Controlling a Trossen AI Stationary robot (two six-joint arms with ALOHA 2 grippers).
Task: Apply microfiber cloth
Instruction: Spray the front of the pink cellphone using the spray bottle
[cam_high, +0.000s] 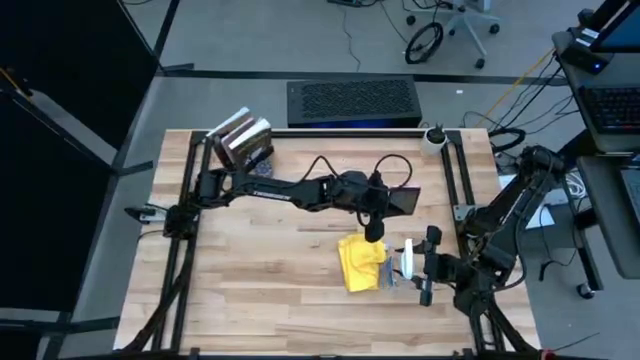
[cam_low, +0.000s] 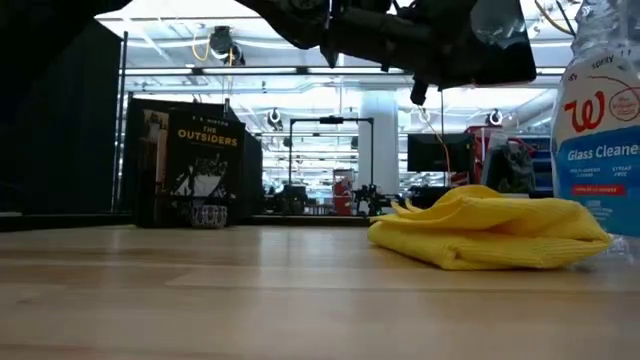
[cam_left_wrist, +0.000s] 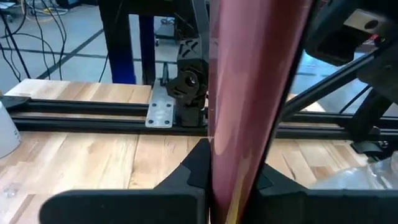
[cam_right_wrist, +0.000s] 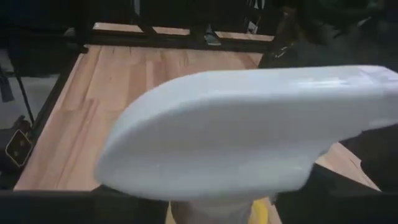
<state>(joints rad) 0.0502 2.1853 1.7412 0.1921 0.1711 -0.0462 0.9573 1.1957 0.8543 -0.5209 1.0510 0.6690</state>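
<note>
The yellow microfiber cloth lies crumpled on the wooden table, right of centre. Just beyond its far edge my left gripper is shut on a dark smartphone, held above the table. To the right of the cloth stands a clear glass-cleaner spray bottle with a white head. My right gripper is at that bottle; the head fills its wrist view. My left gripper pinches the smartphone's two flat faces between its two fingers, at one end of the phone. The phone sticks out past the fingertips, edge-on to the wrist camera, and is clear of the table and cloth. My right gripper holds the spray bottle just below its white head, coming level from the table's right side. The head hides the place of contact. The bottle stands upright; whether its base touches the table I cannot tell.
A stack of books stands at the far left of the table. A black box lies beyond the far edge, with a small white object at the far right corner. Black frame rails run along the table's sides.
</note>
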